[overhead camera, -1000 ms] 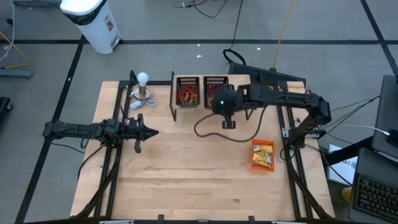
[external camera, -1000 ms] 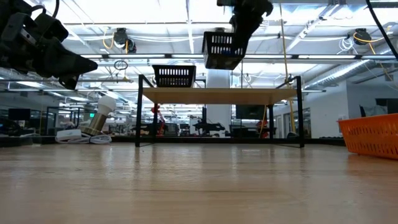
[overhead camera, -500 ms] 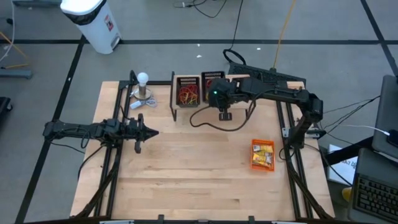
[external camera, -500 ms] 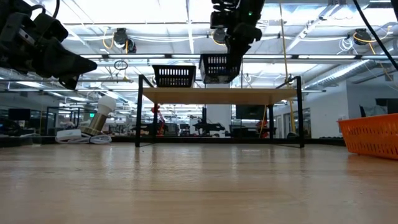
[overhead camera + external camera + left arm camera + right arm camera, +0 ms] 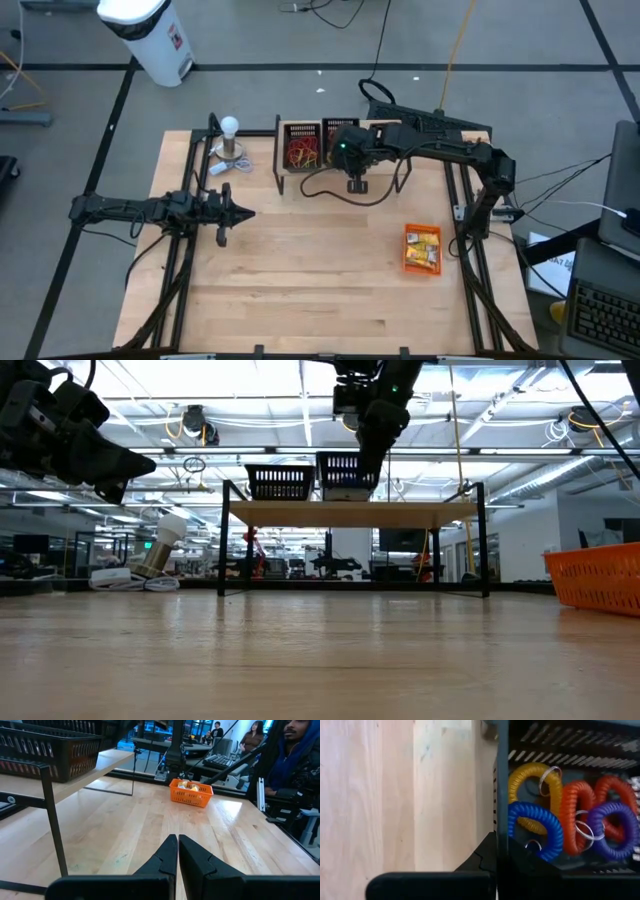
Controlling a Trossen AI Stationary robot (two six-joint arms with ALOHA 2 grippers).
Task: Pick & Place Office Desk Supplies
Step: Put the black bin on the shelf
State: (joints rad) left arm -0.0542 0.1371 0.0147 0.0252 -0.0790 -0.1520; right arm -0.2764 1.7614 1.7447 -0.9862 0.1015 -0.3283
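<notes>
My right gripper is shut on a black mesh basket at the raised shelf by the far edge. The basket carries coiled wrist bands in yellow, blue, orange, purple and red. Beside it a second black basket with red, orange and yellow rubber bands stands on the shelf. An orange basket with yellow packets rests on the table's right part. My left gripper hovers shut over the table's left side, away from everything. My right gripper holds the black basket by its side wall, one finger outside and the other hidden behind the wall inside. The fingers come from above, pointing down. The basket is upright and its bottom is level with the neighbouring basket's on the shelf.
A white ball on a metal stand sits at the far left corner. The shelf's black legs stand on the table. A loose black cable hangs from the right arm. The middle and near parts of the wooden table are bare.
My right gripper has carried the black basket toward the far edge and the table's left, and down, from above the shelf onto it beside the other black basket. The basket has stayed upright.
</notes>
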